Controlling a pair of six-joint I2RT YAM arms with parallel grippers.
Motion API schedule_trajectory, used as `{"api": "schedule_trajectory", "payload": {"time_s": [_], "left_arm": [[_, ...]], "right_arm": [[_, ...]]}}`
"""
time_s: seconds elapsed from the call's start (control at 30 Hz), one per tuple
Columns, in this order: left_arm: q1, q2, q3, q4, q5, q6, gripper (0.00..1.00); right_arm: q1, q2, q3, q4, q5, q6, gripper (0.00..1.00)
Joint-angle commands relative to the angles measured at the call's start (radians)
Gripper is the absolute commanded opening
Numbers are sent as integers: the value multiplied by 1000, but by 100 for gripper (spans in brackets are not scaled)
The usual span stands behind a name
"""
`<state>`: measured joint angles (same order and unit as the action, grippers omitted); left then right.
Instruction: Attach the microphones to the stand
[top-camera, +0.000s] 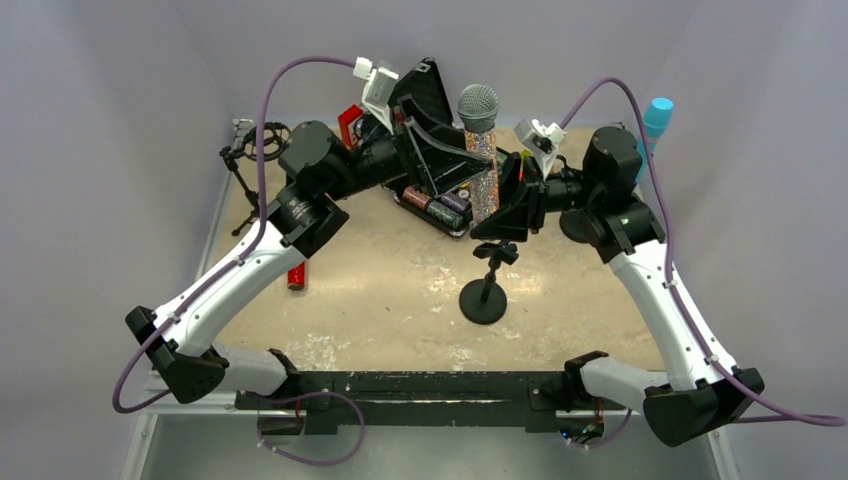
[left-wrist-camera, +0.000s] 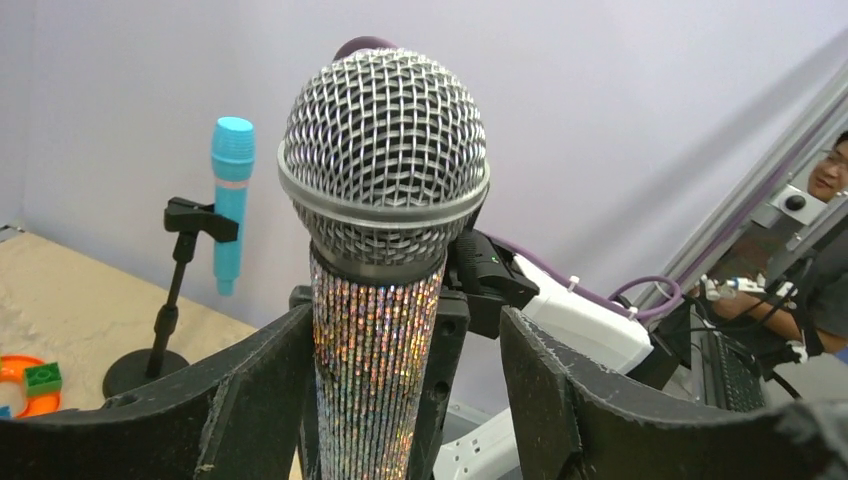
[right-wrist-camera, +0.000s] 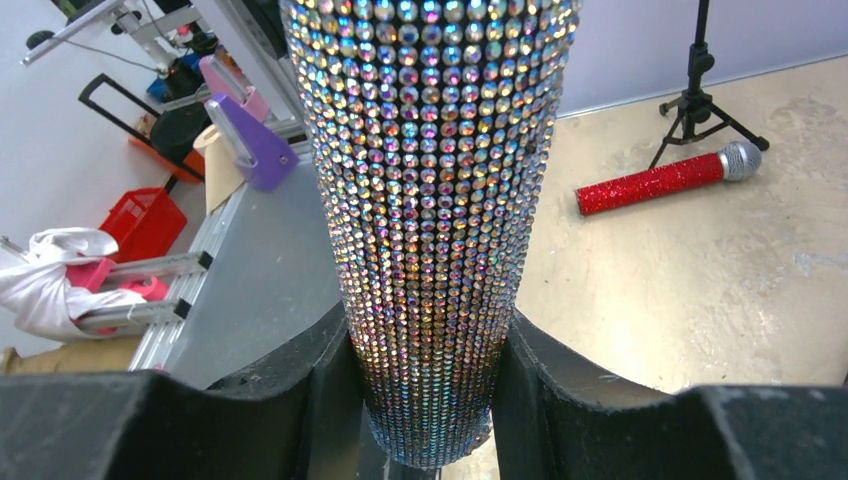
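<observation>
Gripping glittery microphone (right-wrist-camera: 430, 230): right pincer (right-wrist-camera: 425, 355); left pincer (left-wrist-camera: 405, 325) parted; scuffed tan tabletop (top-camera: 400, 290), lavender walls (top-camera: 150, 60).

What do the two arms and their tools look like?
Left arm and right arm: white link shells, black joint housings, a purple cable looped along each, and a white camera mount at the wrist. Left tool and right tool: matte black and wedge-shaped, with rough-textured fingers.
</observation>
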<state>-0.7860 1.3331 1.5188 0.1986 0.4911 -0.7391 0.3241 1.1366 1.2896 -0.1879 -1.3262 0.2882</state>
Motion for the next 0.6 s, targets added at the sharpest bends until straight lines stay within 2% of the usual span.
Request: {"api": "schedule_trajectory", "payload": {"time_s": [0.0, 0.07, 0.13, 0.23, 0.27, 0.3, 0.33, 0.37, 0.43, 0.47, 0.5, 0.53, 0.57], "left_arm": [[0, 41, 105, -47, 115, 5, 70], [-1, 64, 138, -88, 136, 20, 67], [-1, 80, 173, -135, 147, 36, 58], [0, 99, 216, -195, 157, 66, 50], [0, 104, 227, -238, 157, 78, 41], [0, 103, 230, -249, 153, 85, 26], [0, 100, 231, -256, 149, 94, 4], [0, 94, 231, -266, 141, 109, 0], [0, 64, 222, -300, 127, 155, 0], [2, 41, 215, -324, 117, 185, 0], [8, 15, 204, -352, 112, 214, 0], [16, -18, 185, -375, 116, 242, 0], [25, -52, 164, -397, 124, 265, 0]], "right_arm": [[15, -4, 28, -52, -23, -74, 1], [19, -4, 33, -73, -23, -95, 1], [19, -5, 40, -92, -22, -116, 1], [20, -5, 52, -129, -14, -153, 2], [21, -5, 55, -146, -11, -169, 3], [21, -5, 61, -165, -8, -186, 4], [21, -6, 66, -186, 0, -209, 13], [21, -8, 73, -217, 9, -243, 28], [19, -19, 100, -311, 32, -362, 66], [17, -24, 133, -377, 60, -438, 81], [15, -30, 164, -445, 107, -522, 92], [9, -37, 194, -515, 143, -603, 98], [-2, -43, 220, -570, 174, -667, 99]]}}
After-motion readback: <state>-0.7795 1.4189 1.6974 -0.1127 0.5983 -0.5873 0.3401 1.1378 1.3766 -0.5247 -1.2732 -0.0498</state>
